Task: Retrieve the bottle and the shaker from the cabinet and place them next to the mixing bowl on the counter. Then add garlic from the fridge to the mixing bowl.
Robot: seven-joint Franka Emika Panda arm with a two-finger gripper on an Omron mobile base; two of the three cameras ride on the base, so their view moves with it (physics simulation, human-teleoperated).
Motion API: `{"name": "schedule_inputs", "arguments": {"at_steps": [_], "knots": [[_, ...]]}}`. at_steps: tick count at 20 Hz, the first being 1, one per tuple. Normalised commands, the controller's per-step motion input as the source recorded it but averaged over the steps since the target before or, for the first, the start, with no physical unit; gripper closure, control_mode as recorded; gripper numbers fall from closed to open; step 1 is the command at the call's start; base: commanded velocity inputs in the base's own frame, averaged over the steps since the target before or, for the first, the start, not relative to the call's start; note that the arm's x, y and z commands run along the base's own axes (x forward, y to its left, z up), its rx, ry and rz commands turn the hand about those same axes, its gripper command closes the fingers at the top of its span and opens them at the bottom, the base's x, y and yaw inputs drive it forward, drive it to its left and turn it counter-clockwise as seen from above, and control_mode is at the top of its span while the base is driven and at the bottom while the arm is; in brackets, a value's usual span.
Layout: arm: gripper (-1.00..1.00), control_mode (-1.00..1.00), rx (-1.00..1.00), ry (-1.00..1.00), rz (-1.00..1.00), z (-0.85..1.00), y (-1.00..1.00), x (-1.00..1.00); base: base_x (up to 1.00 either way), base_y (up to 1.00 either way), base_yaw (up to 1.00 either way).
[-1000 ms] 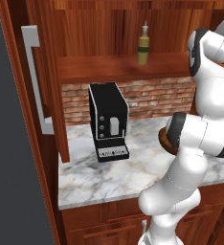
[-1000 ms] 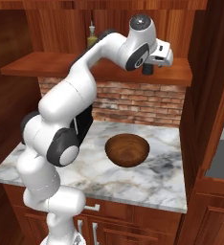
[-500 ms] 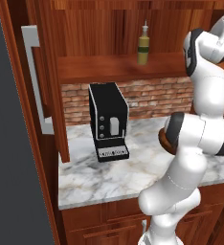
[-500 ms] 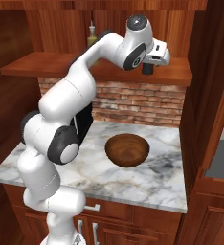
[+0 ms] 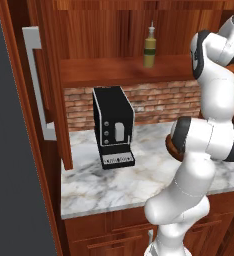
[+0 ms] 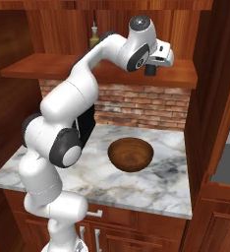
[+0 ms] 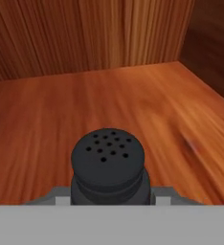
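**Now gripping the shaker on the cabinet shelf**

Up in the open cabinet, the gripper [image 6: 151, 69] sits at the right end of the wooden shelf [image 6: 48, 66], close to the cabinet's right wall. In the hand view the dark shaker [image 7: 108, 165] stands upright between the jaws, its perforated cap facing the camera, and the jaws look closed onto its body high up, just below the cap. The yellow-green bottle [image 5: 149, 46] stands apart, back near the middle of the shelf's rear edge, untouched.

To do this step well, I judge the arm should lift the shaker straight up a little first, so its base clears the board without scraping, then draw it out toward the shelf's front edge, keeping it upright so nothing spills through the holes. The cabinet's right wall is close, so the pull-out should run parallel to it rather than swing sideways. The grip is high on a rounded body; a slow, steady retreat would reduce the chance of it pivoting in the jaws. The target lies below: the wooden mixing bowl [image 6: 130, 153] on the marble counter [image 6: 82, 174], toward its right half, with bare counter just beside it. The black coffee machine [image 5: 114, 126] stands near the counter's left back edge, well clear.

No brand, label or legible writing shows on the shaker, bottle or machine.
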Motion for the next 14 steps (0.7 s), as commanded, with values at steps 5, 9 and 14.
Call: {"name": "schedule_inputs", "arguments": {"at_steps": [5,9,14], "knots": [[1.00,-1.00,0.00,-0.01,0.00,0.00,0.00,-0.18,0.00,0.00,0.00],[1.00,-1.00,0.00,0.00,0.00,0.00,0.13,-0.66,0.00,0.00,0.00],[1.00,-1.00,0.00,0.00,0.03,-0.06,0.29,-0.99,0.00,0.00,0.00]]}}
